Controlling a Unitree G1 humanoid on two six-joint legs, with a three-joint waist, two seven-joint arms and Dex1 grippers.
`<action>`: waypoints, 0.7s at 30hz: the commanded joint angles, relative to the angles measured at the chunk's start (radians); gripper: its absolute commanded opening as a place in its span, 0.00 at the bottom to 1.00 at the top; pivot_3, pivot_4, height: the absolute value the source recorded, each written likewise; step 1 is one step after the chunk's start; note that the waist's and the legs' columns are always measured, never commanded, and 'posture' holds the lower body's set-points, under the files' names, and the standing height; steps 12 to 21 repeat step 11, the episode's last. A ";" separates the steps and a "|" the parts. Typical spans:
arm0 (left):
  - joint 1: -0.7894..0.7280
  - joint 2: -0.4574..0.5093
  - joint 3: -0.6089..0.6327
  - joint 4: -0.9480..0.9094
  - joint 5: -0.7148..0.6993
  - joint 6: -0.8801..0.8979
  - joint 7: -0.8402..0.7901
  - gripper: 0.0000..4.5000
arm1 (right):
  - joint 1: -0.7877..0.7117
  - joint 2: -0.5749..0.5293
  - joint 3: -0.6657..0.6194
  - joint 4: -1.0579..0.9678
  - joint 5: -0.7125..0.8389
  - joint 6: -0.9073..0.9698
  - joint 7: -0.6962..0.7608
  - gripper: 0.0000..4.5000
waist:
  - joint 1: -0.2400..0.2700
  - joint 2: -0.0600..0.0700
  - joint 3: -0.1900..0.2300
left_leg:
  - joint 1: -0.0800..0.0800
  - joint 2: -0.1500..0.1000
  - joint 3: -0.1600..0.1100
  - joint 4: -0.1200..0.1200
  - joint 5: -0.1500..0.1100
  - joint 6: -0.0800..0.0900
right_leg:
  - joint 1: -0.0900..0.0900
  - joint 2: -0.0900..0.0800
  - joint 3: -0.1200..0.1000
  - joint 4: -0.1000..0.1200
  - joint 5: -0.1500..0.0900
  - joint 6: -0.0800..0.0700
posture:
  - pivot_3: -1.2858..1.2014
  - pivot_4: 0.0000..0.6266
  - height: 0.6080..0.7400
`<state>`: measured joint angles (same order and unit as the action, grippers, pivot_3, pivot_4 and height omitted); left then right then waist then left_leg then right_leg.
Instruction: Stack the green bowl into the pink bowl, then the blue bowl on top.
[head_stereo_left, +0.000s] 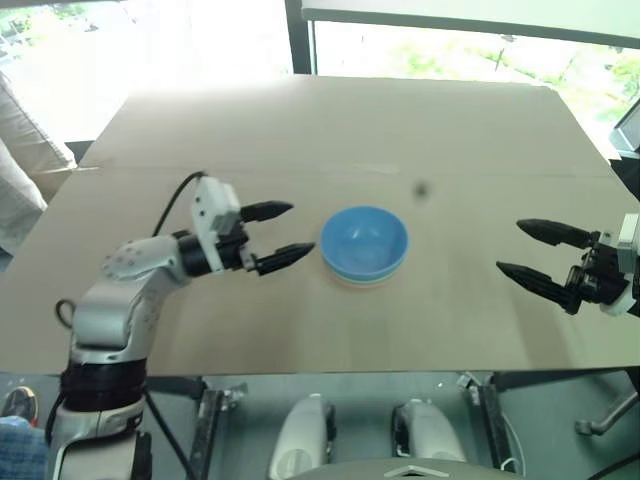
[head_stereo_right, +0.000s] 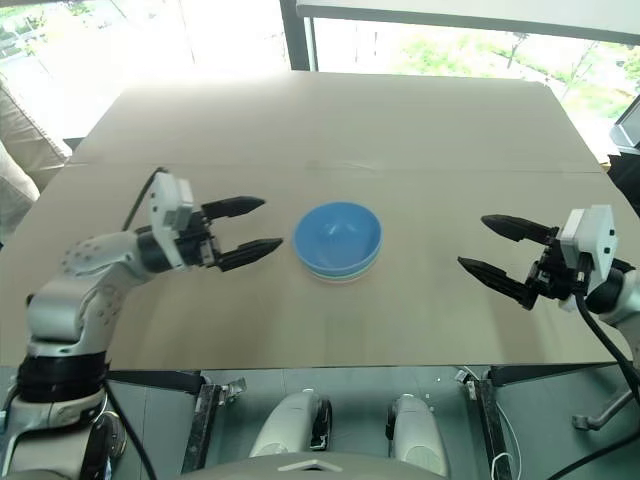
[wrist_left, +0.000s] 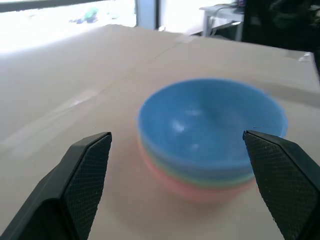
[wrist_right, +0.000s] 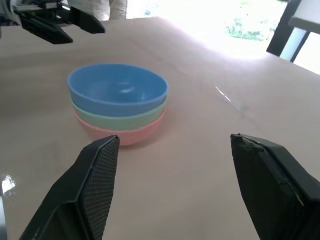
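Note:
Three bowls stand nested at the middle of the table: the pink bowl at the bottom, the green bowl inside it, the blue bowl on top. My left gripper hovers just left of the stack, open and empty, fingers pointing at it without touching. Farther off to the right, my right gripper is open too, with nothing between its fingers. From the left wrist view the blue bowl sits between the open fingers, a short way ahead.
The beige table stretches back to a window wall. Its front edge runs close below both arms. A small dark spot in the left eye view is only a smudge on the camera's picture, not on the table.

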<state>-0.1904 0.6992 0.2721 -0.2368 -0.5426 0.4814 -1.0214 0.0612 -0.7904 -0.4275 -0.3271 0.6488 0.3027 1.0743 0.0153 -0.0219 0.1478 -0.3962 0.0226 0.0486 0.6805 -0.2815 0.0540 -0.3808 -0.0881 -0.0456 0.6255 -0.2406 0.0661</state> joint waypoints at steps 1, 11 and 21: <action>0.091 0.037 0.104 -0.097 -0.047 -0.007 0.003 0.99 | 0.004 -0.013 -0.020 0.055 -0.023 -0.059 0.043 0.83 | 0.000 0.000 0.000 | 0.000 0.000 0.000 0.000 0.000 0.000 | 0.000 0.000 0.000 0.000 0.000 0.000 | 0.52 0.24 1.00; 0.161 0.033 0.171 -0.132 -0.051 -0.054 0.056 0.99 | -0.036 -0.027 0.028 0.146 -0.065 -0.106 0.107 0.83 | 0.000 0.001 0.000 | 0.002 0.000 0.000 0.000 0.000 0.000 | 0.001 -0.001 0.000 0.000 0.000 0.000 | 0.52 0.24 1.00; 0.161 0.033 0.171 -0.132 -0.051 -0.054 0.056 0.99 | -0.036 -0.027 0.028 0.146 -0.065 -0.106 0.107 0.83 | 0.000 0.001 0.000 | 0.002 0.000 0.000 0.000 0.000 0.000 | 0.001 -0.001 0.000 0.000 0.000 0.000 | 0.52 0.24 1.00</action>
